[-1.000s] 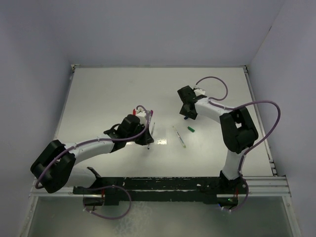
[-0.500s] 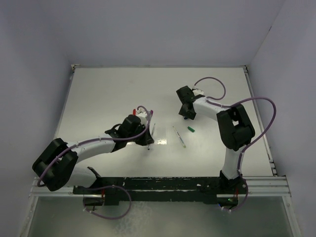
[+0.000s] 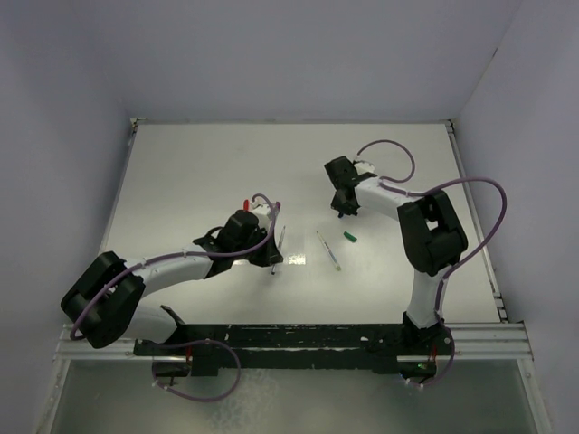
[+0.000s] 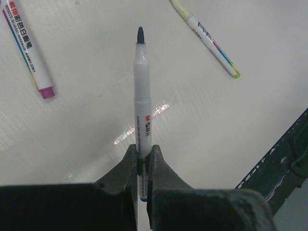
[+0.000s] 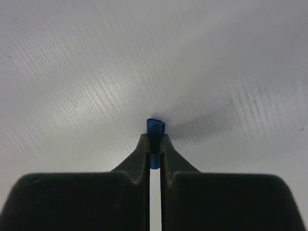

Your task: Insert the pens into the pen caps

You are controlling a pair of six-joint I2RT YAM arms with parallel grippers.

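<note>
In the left wrist view a purple-ended pen [image 4: 27, 48] lies on the desk [image 4: 96, 110] at upper left; at centre the left hand [image 4: 143, 159] is clamped tight on a dark-tipped pen [image 4: 142, 86]; a green-ended pen [image 4: 208, 40] lies upper right. In the right wrist view, centre, the right hand [image 5: 155, 144] pinches a blue pen cap [image 5: 155, 126]

Open white tabletop [image 3: 199, 163] is left beyond both arms. Between the left gripper [image 4: 143, 154] and the right gripper [image 5: 155, 144], the way is narrowed by a thin white pen with a yellow-green end [image 3: 328, 250] and a small green plastic cap [image 3: 350, 237], lying apart. A white purple-ended pen [image 4: 29, 48] lies near the left gripper. The near edge is barred by a black metal rail [image 3: 298, 339].
</note>
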